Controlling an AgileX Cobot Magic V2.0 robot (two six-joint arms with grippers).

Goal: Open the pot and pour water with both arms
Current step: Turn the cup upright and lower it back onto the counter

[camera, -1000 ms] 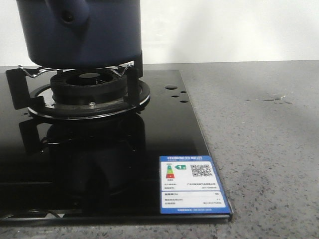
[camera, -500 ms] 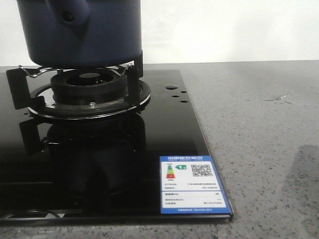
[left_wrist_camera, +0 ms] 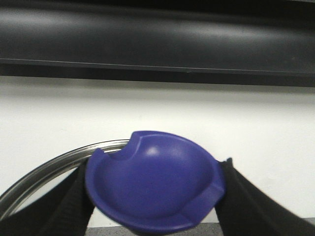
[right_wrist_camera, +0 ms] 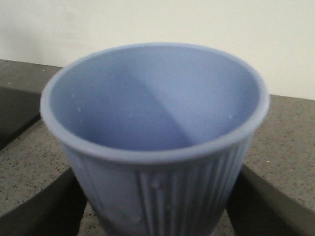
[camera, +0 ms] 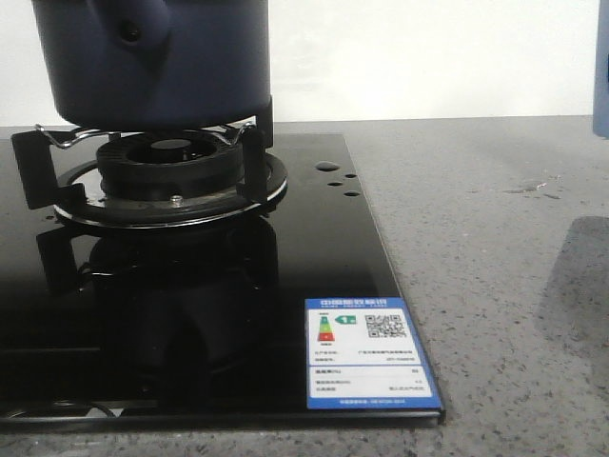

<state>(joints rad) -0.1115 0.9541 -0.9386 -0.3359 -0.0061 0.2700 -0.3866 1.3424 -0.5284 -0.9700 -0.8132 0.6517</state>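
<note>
Our left end effector is clenched on a dark blue lid knob, a shallow dish-shaped piece with a notch in its rim; one black finger presses each side of it. Behind the knob we see the curved metal rim of the lid, held up against a white wall.

Our right end effector grasps a light-blue ribbed cup, its dark fingers touching the cup's sides low down. The cup stands upright with its mouth open; we cannot tell whether it holds any water. In the front view only a sliver of the cup shows at the right edge, above the tabletop.

From the front, the pot sits on the black pan support over the gas burner, at the far left of the black glass hob. Its stubby handle with a hole points toward us. We cannot see the top of the pot. An energy label is stuck to the hob's near right corner. The hob lies on a grey speckled tabletop, with a few wet spots to its right.
</note>
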